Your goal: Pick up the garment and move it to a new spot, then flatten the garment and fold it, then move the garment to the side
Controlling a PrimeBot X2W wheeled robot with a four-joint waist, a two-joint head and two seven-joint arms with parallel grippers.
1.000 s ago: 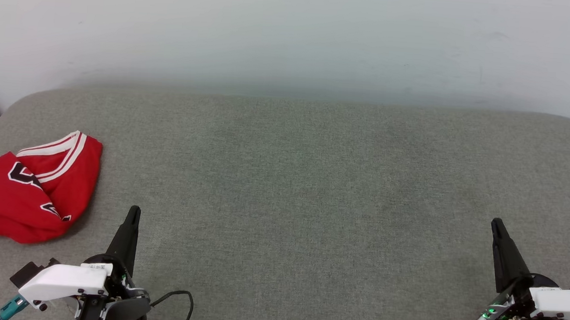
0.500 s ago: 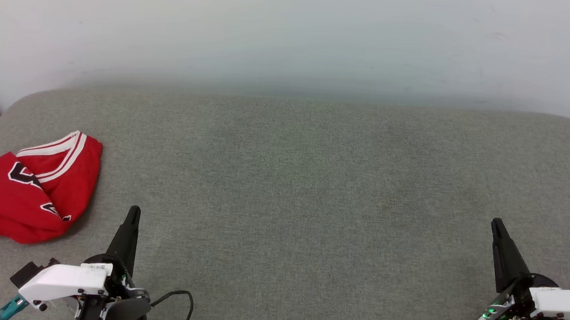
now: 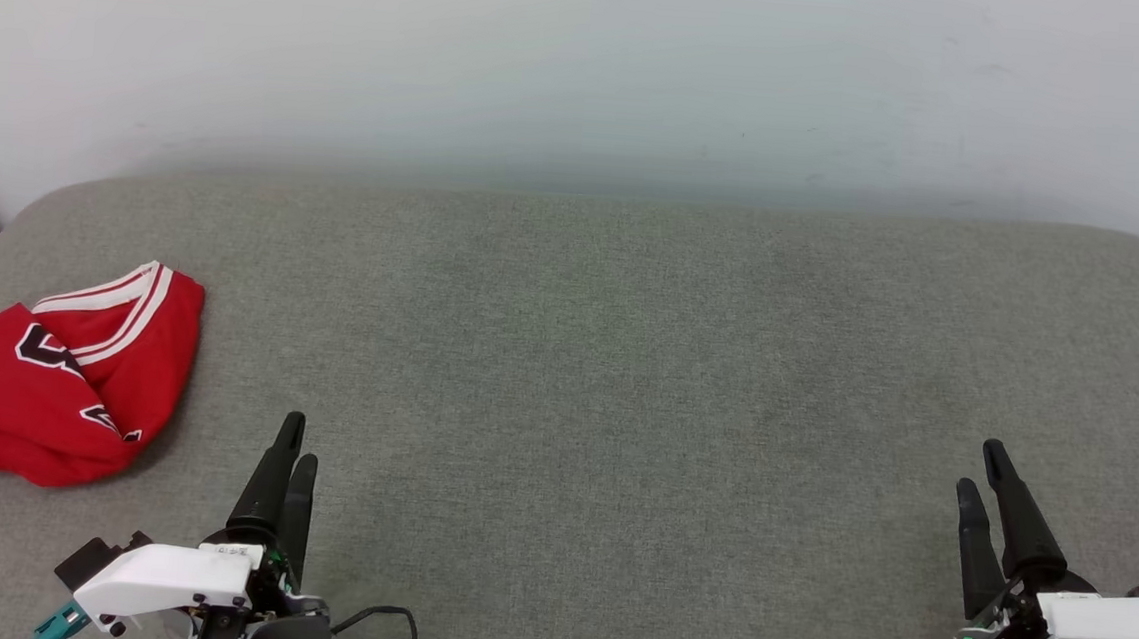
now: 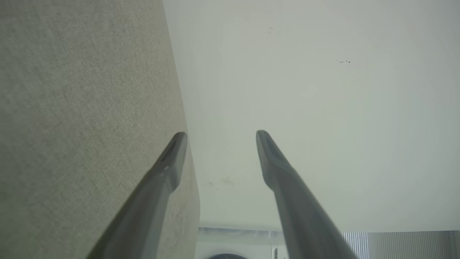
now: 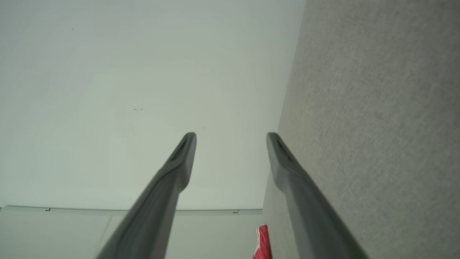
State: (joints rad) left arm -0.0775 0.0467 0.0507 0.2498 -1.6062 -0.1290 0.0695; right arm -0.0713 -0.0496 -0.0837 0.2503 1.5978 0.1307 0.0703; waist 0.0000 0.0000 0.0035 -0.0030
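Garment [image 3: 43, 393]: a red jersey with white-and-red striped trim and black lettering. It lies crumpled at the left edge of the grey padded surface [image 3: 627, 364], and part of it runs out of the head view. My left gripper [image 3: 300, 441] hovers at the near left, just right of the garment and clear of it, with fingers spread and holding nothing. My right gripper [image 3: 979, 466] hovers at the near right, well apart from the garment, fingers likewise spread and empty. A pale wall [image 3: 588, 60] rises beyond the far edge.

Head camera overlooks the grey cushion [image 3: 625, 384]; both wrist cameras skim it, facing the wall [image 3: 588, 60].
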